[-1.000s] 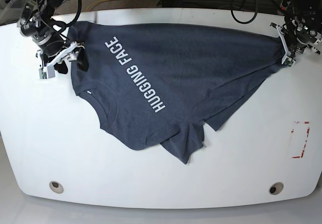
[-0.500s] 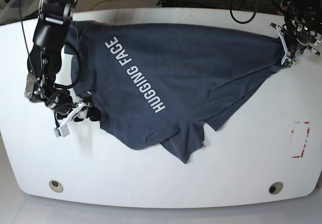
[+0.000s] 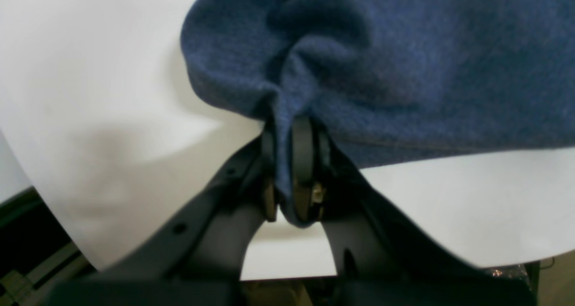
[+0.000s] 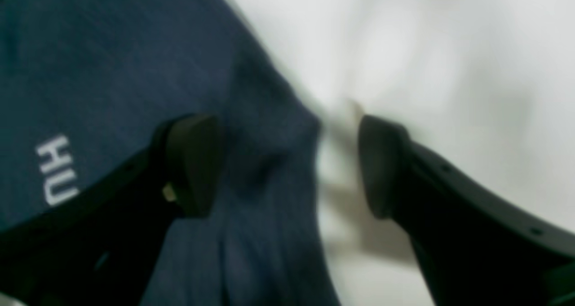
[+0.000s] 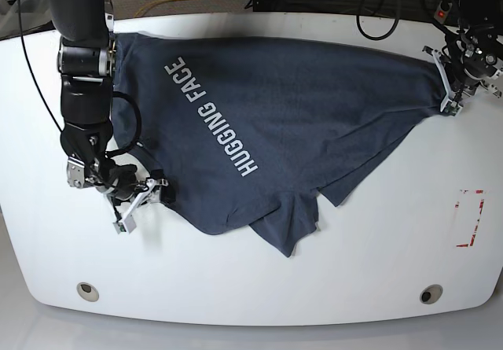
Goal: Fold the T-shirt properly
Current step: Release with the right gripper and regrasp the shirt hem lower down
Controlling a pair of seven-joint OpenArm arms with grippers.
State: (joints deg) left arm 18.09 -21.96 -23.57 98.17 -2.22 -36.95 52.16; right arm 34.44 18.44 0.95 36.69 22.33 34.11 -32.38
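The T-shirt (image 5: 299,122) lies spread across the white table (image 5: 259,287), its dark slate-blue body covering most of the far half of the surface from the far left corner almost to the far right edge, with a loose flap and a sleeve trailing toward the middle of the near half. White capitals reading "HUGGING FACE" (image 5: 211,118) run diagonally across the cloth, from near the far left corner toward the centre. At the far right edge the left gripper (image 5: 452,98) has its jaws pressed together on a corner of the T-shirt (image 3: 382,63); the left wrist view shows a thin fold of blue fabric pinched between the two dark fingers (image 3: 303,162), and the cloth bunches and puckers just above the pinch. On the left side of the table, about midway between the far and near edges, the right gripper (image 5: 145,193) sits at the shirt's left edge with its jaws spread wide. In the right wrist view, which is blurred, one finger (image 4: 193,162) lies over the blue cloth (image 4: 134,72) near the letters "HU" (image 4: 56,169), the other finger (image 4: 382,162) is over bare white table (image 4: 449,50), and the fabric's edge runs between them; whether the pads touch the cloth cannot be told.
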